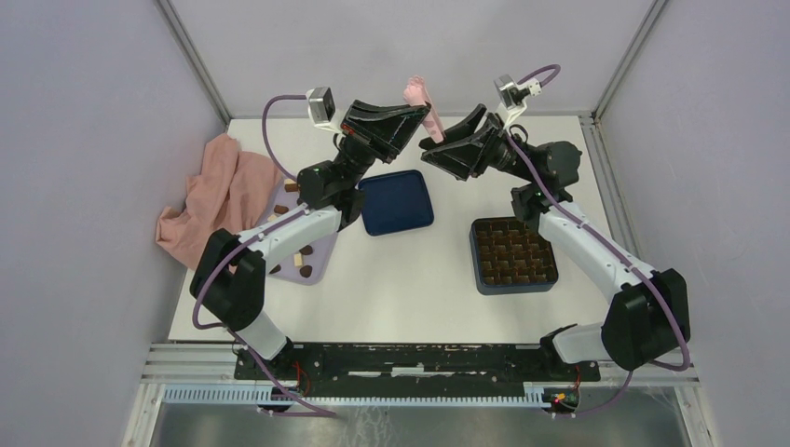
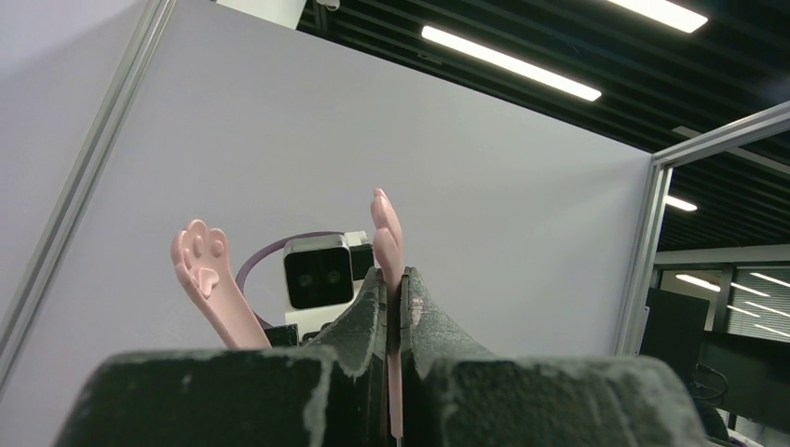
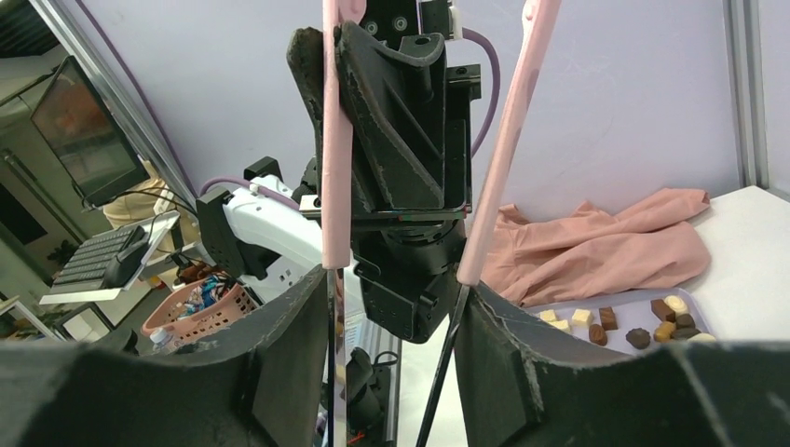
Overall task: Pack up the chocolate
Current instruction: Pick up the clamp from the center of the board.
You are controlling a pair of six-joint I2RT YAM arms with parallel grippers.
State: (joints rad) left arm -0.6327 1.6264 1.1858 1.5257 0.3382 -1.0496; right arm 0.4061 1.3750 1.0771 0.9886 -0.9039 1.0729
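Much of the lilac tray (image 1: pixel 318 262) and its chocolate (image 1: pixel 305 271) hidden under the left arm (image 1: pixel 279 233).

Chocolate (image 1: pixel 306 271) at my left: small dark brown, mid brown and cream-white pieces; squares and rounds; scattered loose, flat, on the lilac tray (image 1: pixel 320 264).

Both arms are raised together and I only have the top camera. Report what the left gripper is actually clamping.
Observer: Left gripper is shut on only one leg of the pink tongs; the other paw-tipped leg stands free beside it.
Operator: Now give me the right side.
Observer: Both legs run down between the fingers of the right gripper, one beside each. I cannot tell whether it grips them yet.
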